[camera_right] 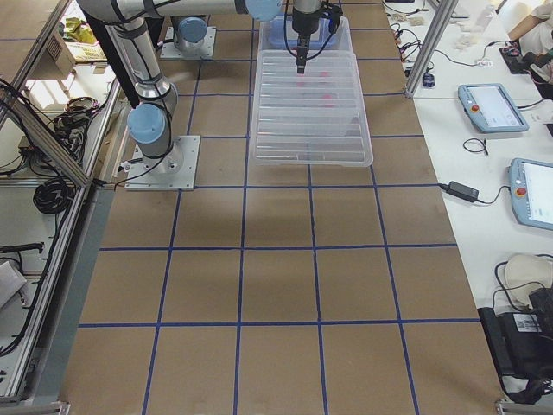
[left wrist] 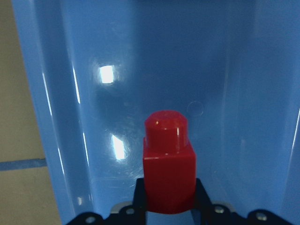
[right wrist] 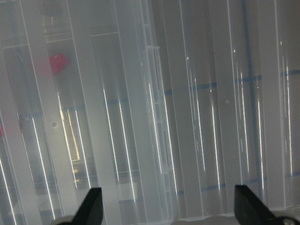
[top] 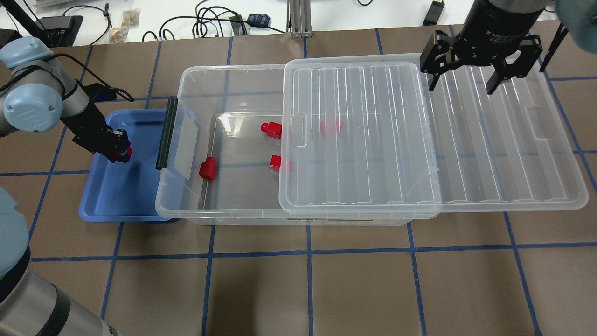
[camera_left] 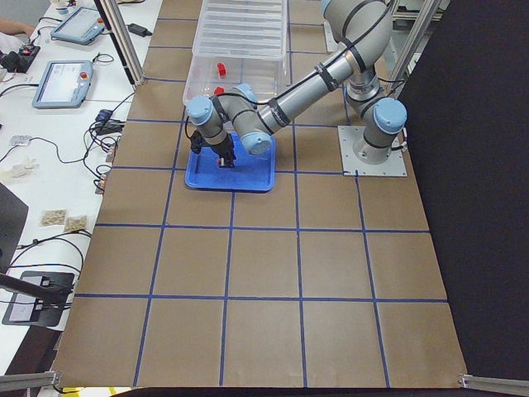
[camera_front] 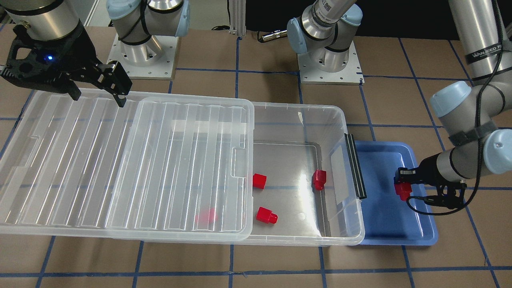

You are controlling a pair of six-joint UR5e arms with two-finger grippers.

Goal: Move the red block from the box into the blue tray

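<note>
Left gripper (camera_front: 403, 188) was clamped on a block (left wrist: 168, 161), stub pointing down, hanging low inside the tray (camera_front: 384, 218). Couldn't tell if it touched the floor. Right gripper (top: 461, 87) had its jaws wide apart on nothing, above the half-off lid (top: 364, 135). I'd say only the release was left. Four other blocks (camera_front: 259, 181) sat in the box (camera_front: 340, 116).

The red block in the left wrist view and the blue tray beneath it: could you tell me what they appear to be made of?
The red block looks like hard moulded plastic, glossy: small bright highlights sit on its round stub and its edges are crisp. The blue tray looks like plastic too, smooth and shiny, since bright reflections show on its floor and wall.
</note>
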